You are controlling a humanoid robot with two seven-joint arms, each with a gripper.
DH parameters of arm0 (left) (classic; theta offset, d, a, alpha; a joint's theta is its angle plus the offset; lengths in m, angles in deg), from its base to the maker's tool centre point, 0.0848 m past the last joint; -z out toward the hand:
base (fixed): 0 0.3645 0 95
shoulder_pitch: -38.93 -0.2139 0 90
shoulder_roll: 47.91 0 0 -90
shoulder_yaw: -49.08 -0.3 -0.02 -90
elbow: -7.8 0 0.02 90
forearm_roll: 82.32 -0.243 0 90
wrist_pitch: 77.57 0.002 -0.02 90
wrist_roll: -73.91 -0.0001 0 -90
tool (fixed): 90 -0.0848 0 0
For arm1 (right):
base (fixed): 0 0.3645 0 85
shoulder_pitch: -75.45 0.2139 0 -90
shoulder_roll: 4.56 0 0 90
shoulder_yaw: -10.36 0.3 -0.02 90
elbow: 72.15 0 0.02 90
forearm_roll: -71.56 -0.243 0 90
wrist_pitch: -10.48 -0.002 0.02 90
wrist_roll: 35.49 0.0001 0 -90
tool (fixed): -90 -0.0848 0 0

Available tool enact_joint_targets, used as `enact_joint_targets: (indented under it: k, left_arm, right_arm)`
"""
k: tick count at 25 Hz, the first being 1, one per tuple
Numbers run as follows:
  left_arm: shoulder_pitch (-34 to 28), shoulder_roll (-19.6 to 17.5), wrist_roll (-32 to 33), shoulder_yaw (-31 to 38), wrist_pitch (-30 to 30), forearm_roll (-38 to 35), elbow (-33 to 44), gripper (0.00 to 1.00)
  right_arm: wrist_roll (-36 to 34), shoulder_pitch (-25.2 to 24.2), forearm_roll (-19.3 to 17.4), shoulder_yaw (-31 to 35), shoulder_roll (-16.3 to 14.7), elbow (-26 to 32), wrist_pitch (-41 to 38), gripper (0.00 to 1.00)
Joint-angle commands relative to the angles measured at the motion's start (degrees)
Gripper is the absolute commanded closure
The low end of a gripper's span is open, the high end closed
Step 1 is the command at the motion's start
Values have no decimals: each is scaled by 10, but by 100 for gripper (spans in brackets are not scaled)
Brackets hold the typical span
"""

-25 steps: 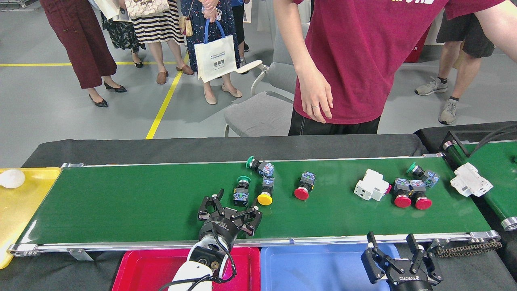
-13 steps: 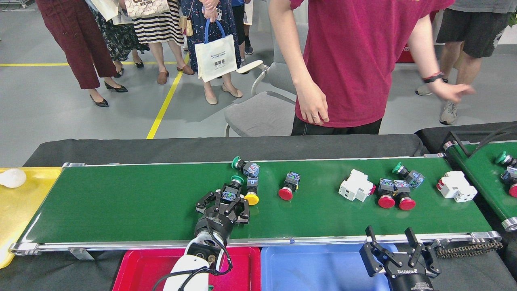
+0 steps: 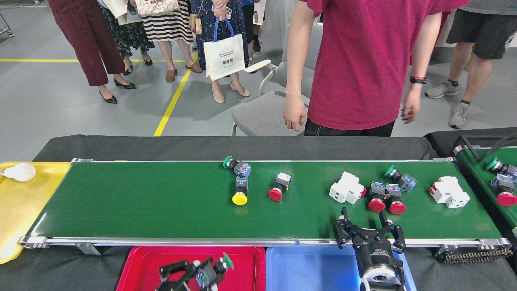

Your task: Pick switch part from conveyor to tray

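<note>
Head view: left tool (image 3: 190, 271) now over red tray (image 3: 137, 262)

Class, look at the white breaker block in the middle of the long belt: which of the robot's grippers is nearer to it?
Right. The right gripper hovers at the belt's near edge, just in front of the white breaker block. The left gripper is over the red tray, farther left.

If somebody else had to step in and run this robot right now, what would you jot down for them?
Left hand: over the red tray, shut on a green-capped switch part; not yet released.
Right hand: open, empty, at the near rail of the conveyor, just short of the two red-button switches.
Left on the belt: a green-capped switch, a yellow one, three red ones, two white blocks, another green one.
The blue tray appears empty.
</note>
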Motion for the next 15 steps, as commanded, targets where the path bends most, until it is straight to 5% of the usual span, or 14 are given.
enact_joint_targets:
  k: [1,4,6,8,11,15]
  left_arm:
    - [1,12,0,8,-11,5,10,0]
    - [1,39,-3,71,21,8,10,0]
    - [2,92,-3,140,93,14,9,0]
    - [8,122,-3,191,165,10,7,0]
    - [5,119,-3,234,259,10,3,0]
    - [1,116,-3,248,267,10,-12,0]
  right_arm:
    - [0,28,0,-1,-4,-16,25,3]
    - [0,60,-3,-1,-8,-57,26,3]
    - [1,81,-3,-8,-7,-87,25,8]
    - [5,93,-5,-30,-8,-113,24,20]
    - [5,94,-22,-54,-9,-110,13,50]
    - [6,89,-36,-54,-15,-78,-12,68]
